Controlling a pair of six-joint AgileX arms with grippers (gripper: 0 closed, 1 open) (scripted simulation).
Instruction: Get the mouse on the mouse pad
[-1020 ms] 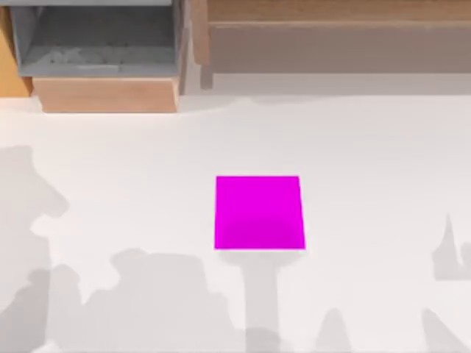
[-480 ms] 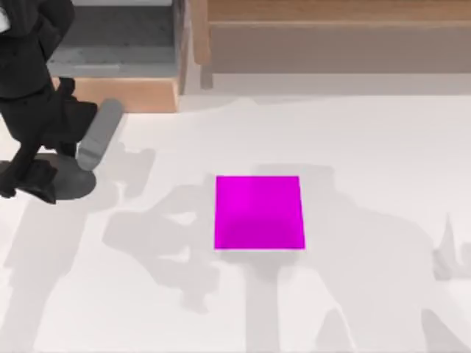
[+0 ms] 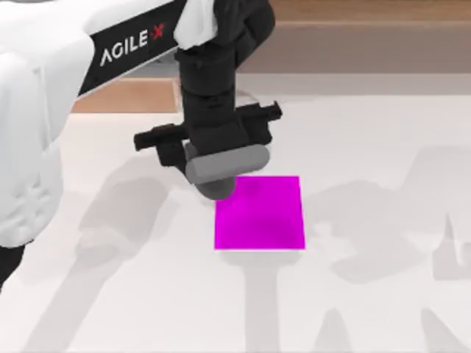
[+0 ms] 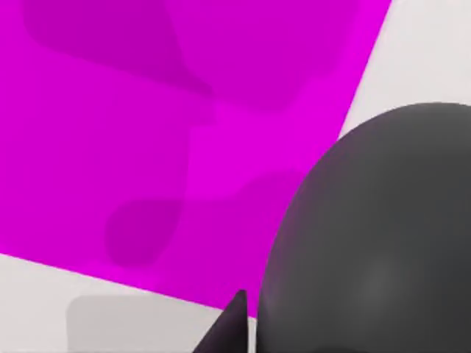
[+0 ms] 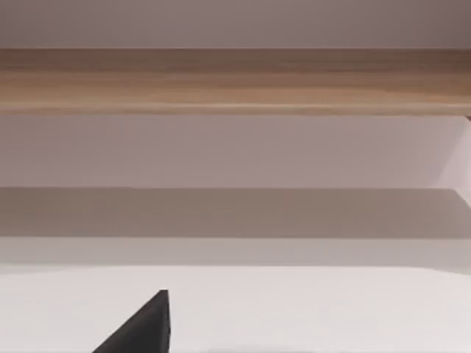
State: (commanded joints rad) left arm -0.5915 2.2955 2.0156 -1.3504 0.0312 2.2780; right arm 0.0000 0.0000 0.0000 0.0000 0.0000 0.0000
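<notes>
Top view: our left arm reaches in from ten o'clock to the middle of the white table.
Left gripper: it hangs over the mouse pad's ten o'clock corner, closed on the mouse.
Mouse: a dark grey rounded lump under our gripper, at the pad's ten o'clock corner; in the left wrist view it overlaps the pad's edge.
Contact: we cannot tell whether the mouse touches the pad.
Mouse pad: a flat magenta square at the table's centre.
Wooden shelf: along the table's twelve o'clock side.
Right gripper: one dark fingertip shows in the right wrist view; we cannot tell its state.
</notes>
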